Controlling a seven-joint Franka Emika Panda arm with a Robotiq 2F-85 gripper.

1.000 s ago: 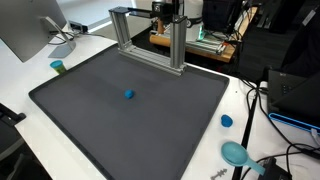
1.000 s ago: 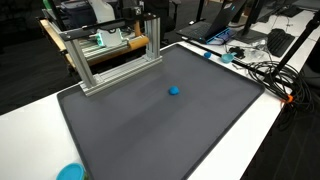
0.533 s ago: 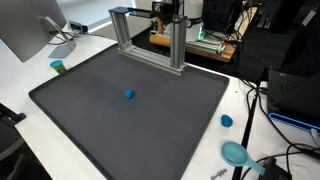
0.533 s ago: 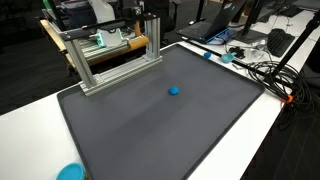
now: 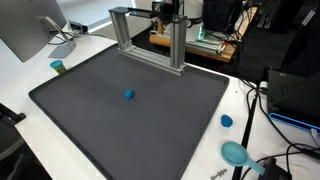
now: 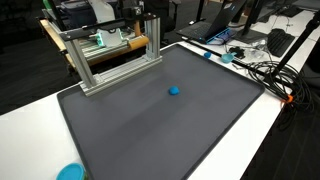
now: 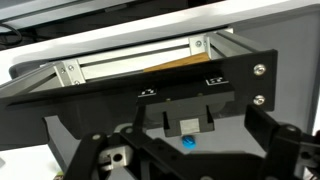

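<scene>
- At the near edge of the white table [image 5: 208,160], in an exterior view, a teal dish [image 5: 236,153] lies just beside a tangle of cables [image 5: 285,150]. A blue cap [image 5: 226,121] sits a little beyond it on the bare white strip.
- A dark mat [image 5: 90,125] covers most of the tabletop.
- The small blue ball [image 5: 128,95] rests alone on the mat, past its middle on the frame's side and well apart from every edge. Both exterior views show it [image 6: 174,90].
- Beside one side edge of the mat, a green cup [image 5: 58,67] stands upright near the foot of a monitor [image 5: 25,30].
- An aluminium frame [image 5: 148,40] stands upright along the mat's far edge, with its legs on the mat.
- In the wrist view, the gripper [image 7: 165,140] has its fingers spread wide, with nothing between them. The ball [image 7: 188,143] shows as a blue speck in the gap, touching neither finger. The frame's rail [image 7: 130,65] crosses the upper part of that view.
- In both exterior views a dark shape sits between the frame's posts, near the top. It may be the gripper, but it is too small to be sure.
</scene>
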